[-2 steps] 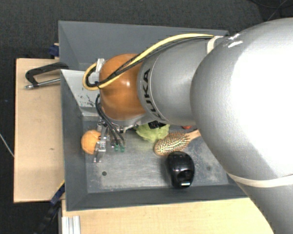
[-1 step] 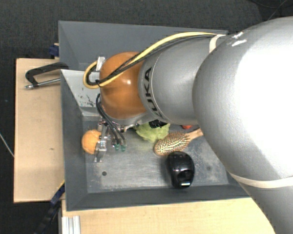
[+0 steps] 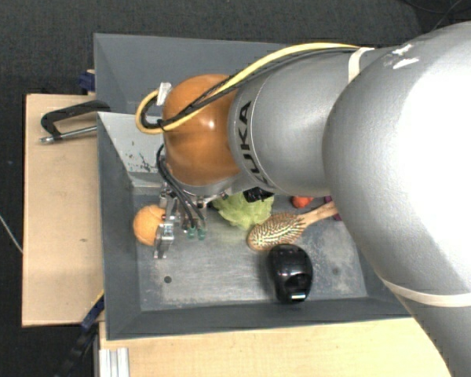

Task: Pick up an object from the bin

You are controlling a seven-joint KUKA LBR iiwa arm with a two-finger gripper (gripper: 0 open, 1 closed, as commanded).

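Nothing is picked yet — the gripper sits low in the bin, jaws apart and empty, just beside an orange ball, so grasping and lifting remain.

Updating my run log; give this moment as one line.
hand: down in bin | nearest: orange ball, beside it | others: brush, black mouse, green lump
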